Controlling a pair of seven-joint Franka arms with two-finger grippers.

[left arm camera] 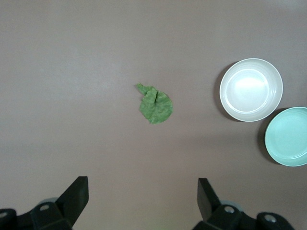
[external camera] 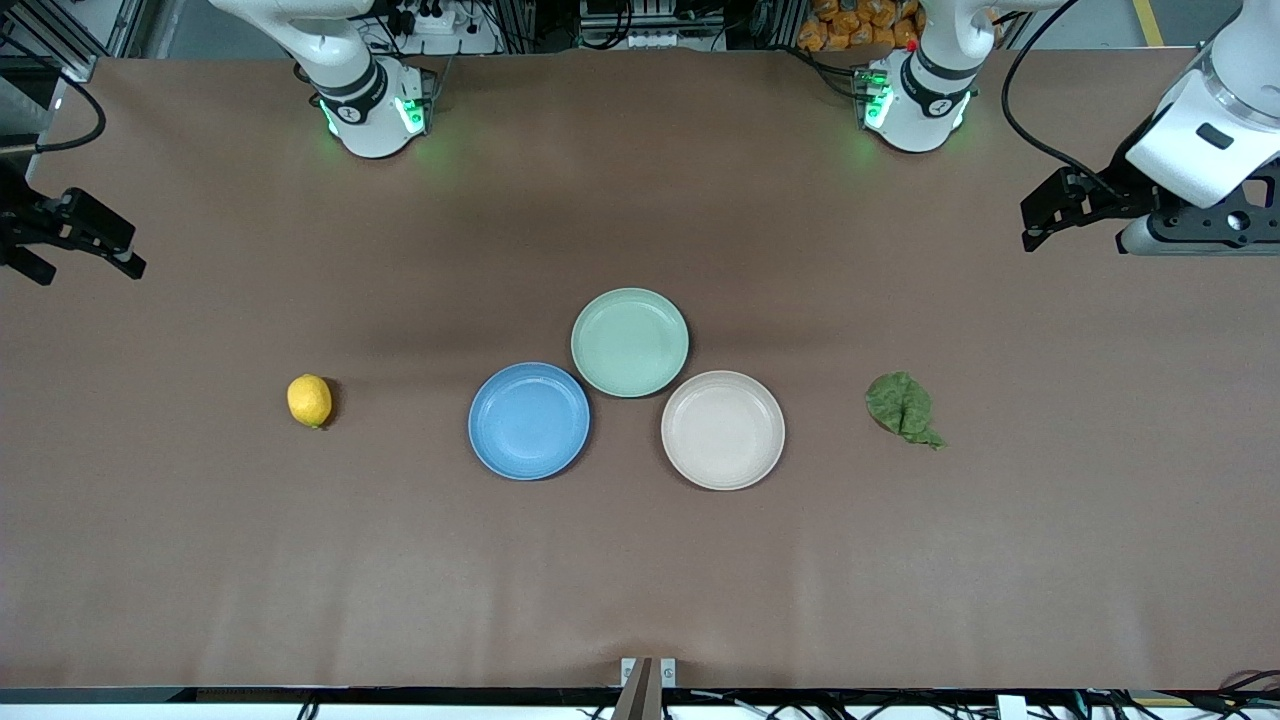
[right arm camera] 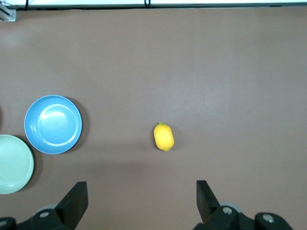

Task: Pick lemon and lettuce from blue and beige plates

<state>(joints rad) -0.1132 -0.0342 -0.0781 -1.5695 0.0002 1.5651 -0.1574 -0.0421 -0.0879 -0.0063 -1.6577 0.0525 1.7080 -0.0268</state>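
– Lemon (external camera: 309, 400) is lying on bare table, at mid-height of the front frame toward the right arm's end, well apart from the blue plate (external camera: 528, 421). Is the lettuce (external camera: 903, 407) sitting on a plate?

– No, it is resting on the table too, toward the left arm's end, near the beige plate (external camera: 722, 431) but not touching it. Both plates and the green plate (external camera: 630, 342) are showing empty.

– And the grippers?

– The right gripper (right arm camera: 142, 201) is hovering at the upper edge region of the frame, fingers spread wide, holding nothing. The left gripper (left arm camera: 143, 202) is doing likewise at its own end.

– So no pick is under way, I'm judging.

– Agreed. Each arm is needing to centre over its item, descend, then close: gently on the limp leaf, across the lemon's narrow width.
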